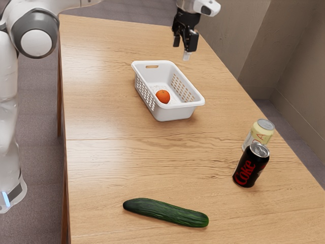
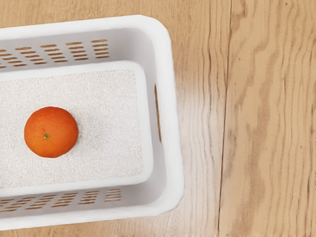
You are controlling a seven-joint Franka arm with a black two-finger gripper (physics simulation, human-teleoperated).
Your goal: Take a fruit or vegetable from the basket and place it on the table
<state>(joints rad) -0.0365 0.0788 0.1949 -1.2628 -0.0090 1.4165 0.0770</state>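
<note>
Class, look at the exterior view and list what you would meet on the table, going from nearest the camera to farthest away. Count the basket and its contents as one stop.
Cucumber → black Coke can → pale yellow can → white basket with the orange inside.

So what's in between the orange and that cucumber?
Between the orange and the cucumber come the basket's end wall, then a stretch of wooden tabletop, as the exterior view shows.

Glossy white plastic basket [image 1: 177,112]
</note>
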